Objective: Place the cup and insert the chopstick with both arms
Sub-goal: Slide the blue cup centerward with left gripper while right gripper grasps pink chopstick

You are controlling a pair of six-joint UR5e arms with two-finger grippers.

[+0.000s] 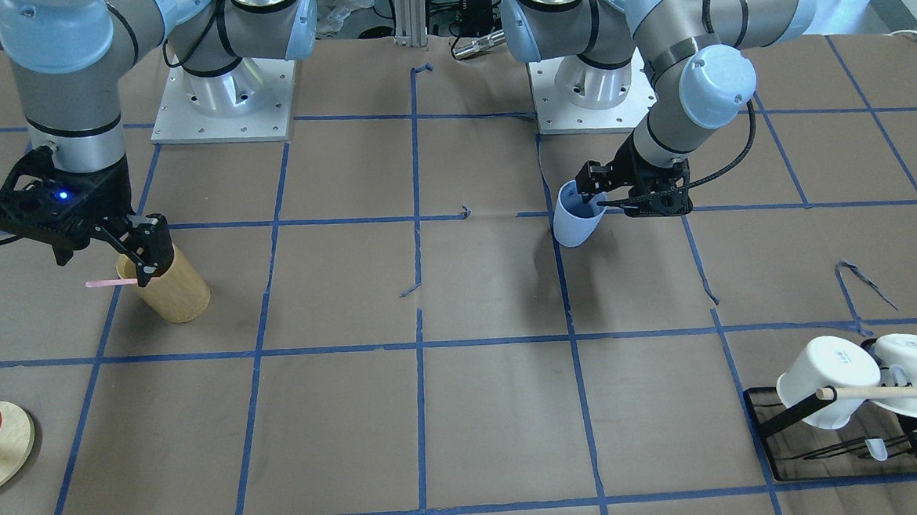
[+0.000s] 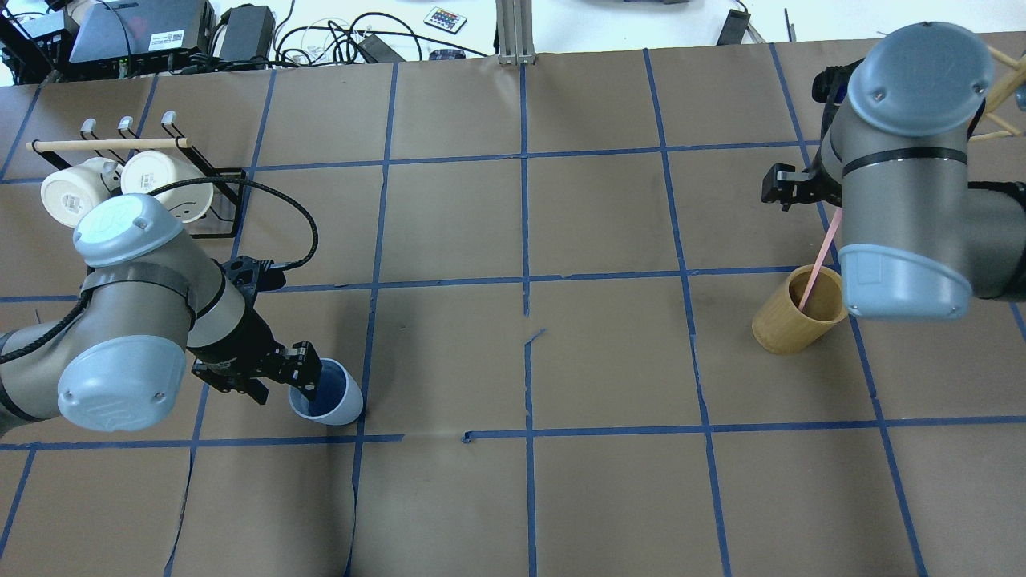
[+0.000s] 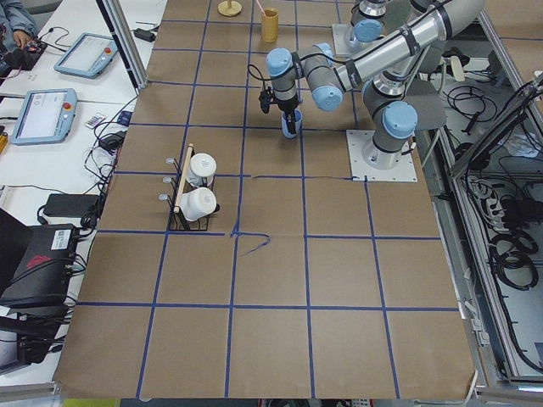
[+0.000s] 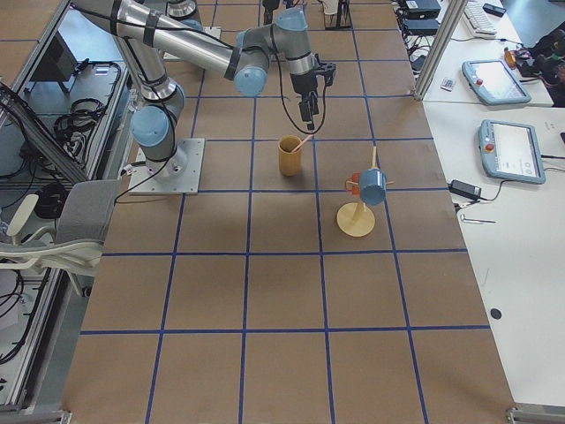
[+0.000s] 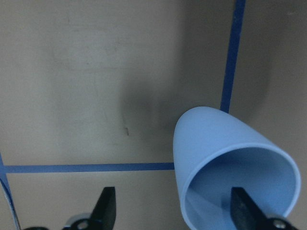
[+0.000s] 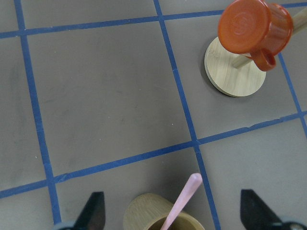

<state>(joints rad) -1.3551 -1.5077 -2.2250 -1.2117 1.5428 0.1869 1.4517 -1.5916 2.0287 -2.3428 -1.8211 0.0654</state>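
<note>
The cup (image 5: 225, 158) is on the robot's left half of the table (image 2: 609, 497), standing upright so that its mouth faces up beneath the left gripper (image 5: 175, 211) and its narrow base is near a crossing of blue tape lines (image 5: 231, 72). I cannot tell whether it touches the paper. That gripper's jaws are spread wide. One finger (image 5: 242, 211) reaches inside the cup's mouth, while the other is outside, apart from the wall, so nothing is clamped. The chopstick (image 6: 184, 199) is well apart from the cup, on the robot's right half of the table. Its lower end is down inside the tan wooden holder (image 2: 793, 324), and its upper part leans out over the rim. The right gripper (image 6: 173, 211) hangs above the holder with its jaws wide apart. The stick rises between the two fingers and touches neither, so this gripper too has hold of nothing. Farther out on the right side is a round wooden stand (image 6: 235, 74) with an orange mug (image 6: 254, 28) hung on it. At the far left corner, two white mugs (image 2: 120, 188) hang on a black rack (image 2: 224, 200) beside a light wooden dowel (image 2: 108, 145).
</note>
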